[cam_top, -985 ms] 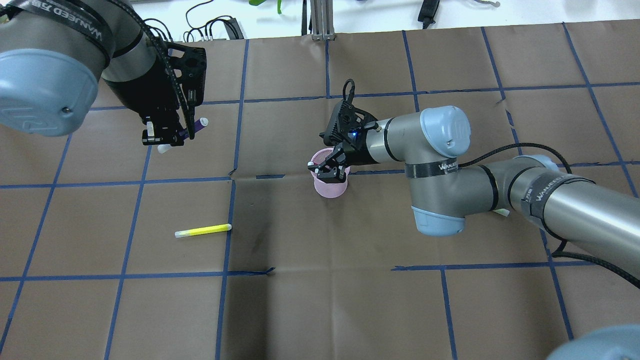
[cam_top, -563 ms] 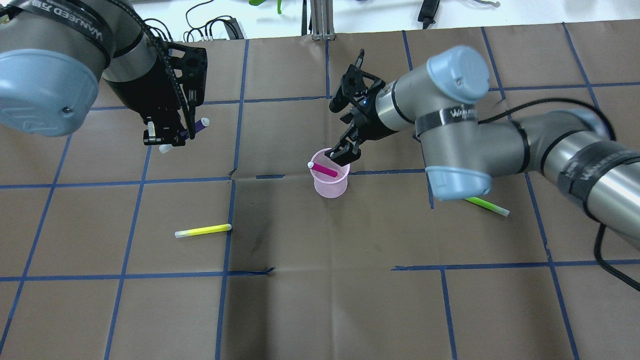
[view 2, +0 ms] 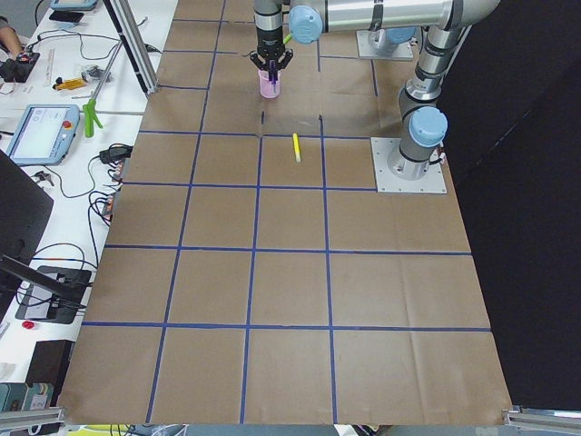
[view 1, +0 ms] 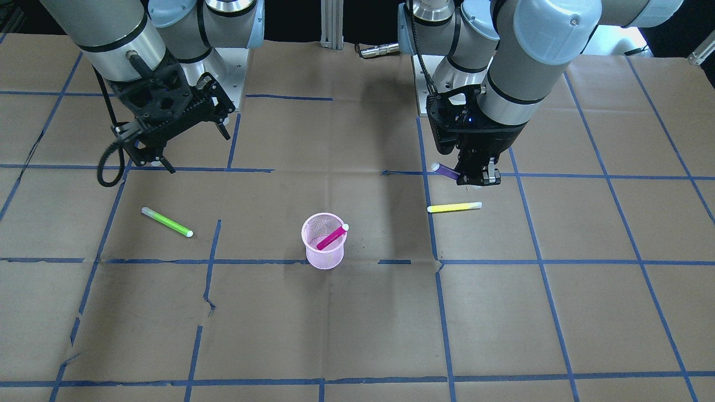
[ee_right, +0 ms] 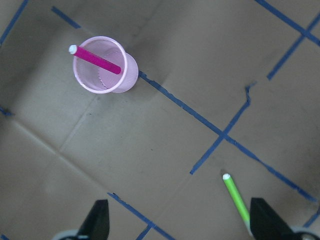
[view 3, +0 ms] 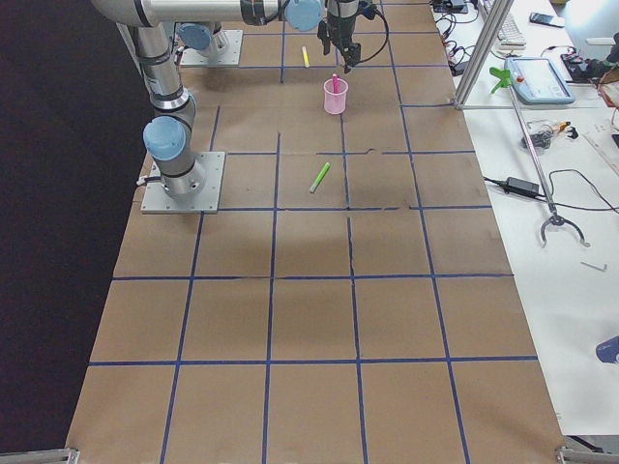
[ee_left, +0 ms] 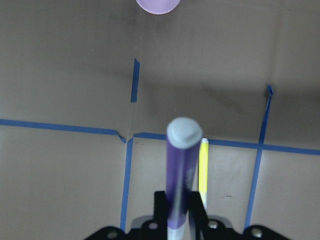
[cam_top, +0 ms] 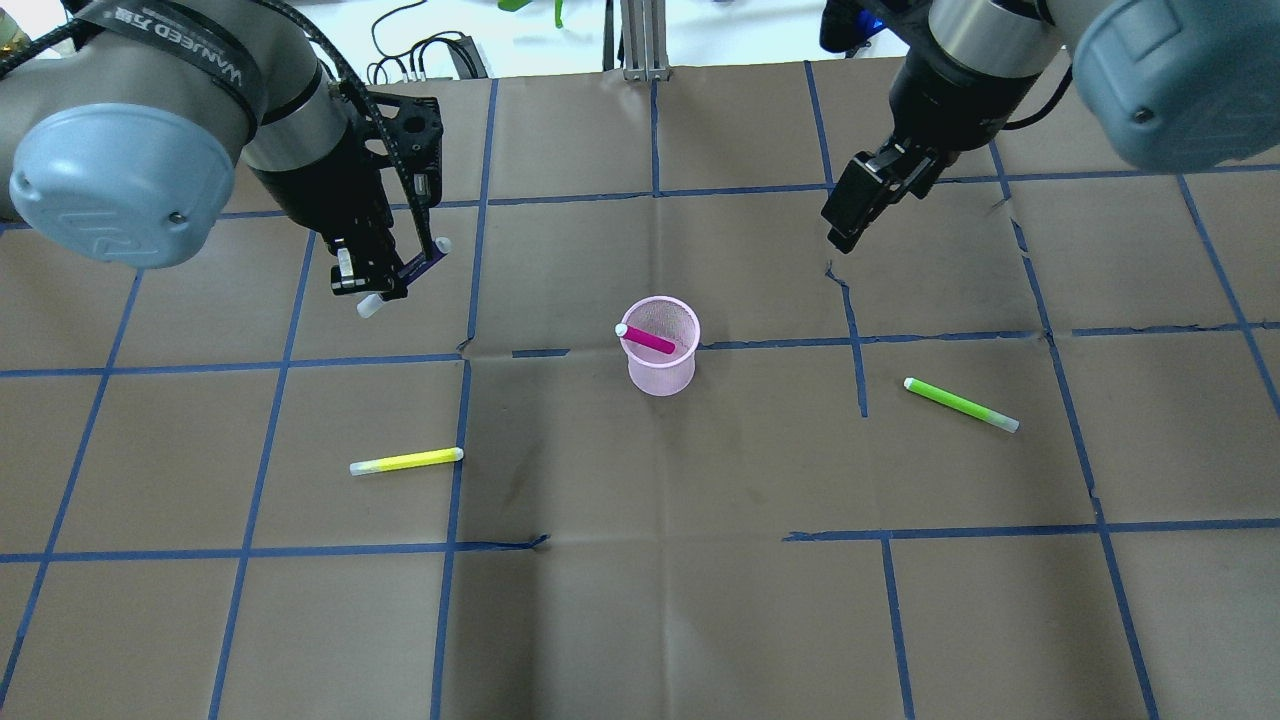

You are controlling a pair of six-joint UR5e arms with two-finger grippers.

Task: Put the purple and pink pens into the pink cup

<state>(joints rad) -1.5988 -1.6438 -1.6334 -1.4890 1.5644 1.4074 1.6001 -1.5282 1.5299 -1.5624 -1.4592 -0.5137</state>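
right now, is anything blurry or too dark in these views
Left wrist view: the purple pen sits close to the lens, slightly soft, and the pink cup is cropped at the top edge. Overhead view: sharp, with a dim patch on the table around the cup. Side views: everything is tiny.

I count four pens: one pink pen (cam_top: 650,343), one purple pen (ee_left: 181,170), one yellow pen (cam_top: 406,461), one green pen (cam_top: 960,404). I see one cup (cam_top: 662,378).

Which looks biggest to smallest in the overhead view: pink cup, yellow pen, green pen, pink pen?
1. pink cup, most area.
2. green pen and yellow pen: look alike, not ranked.
3. pink pen: least showing, lower end hidden in the cup.
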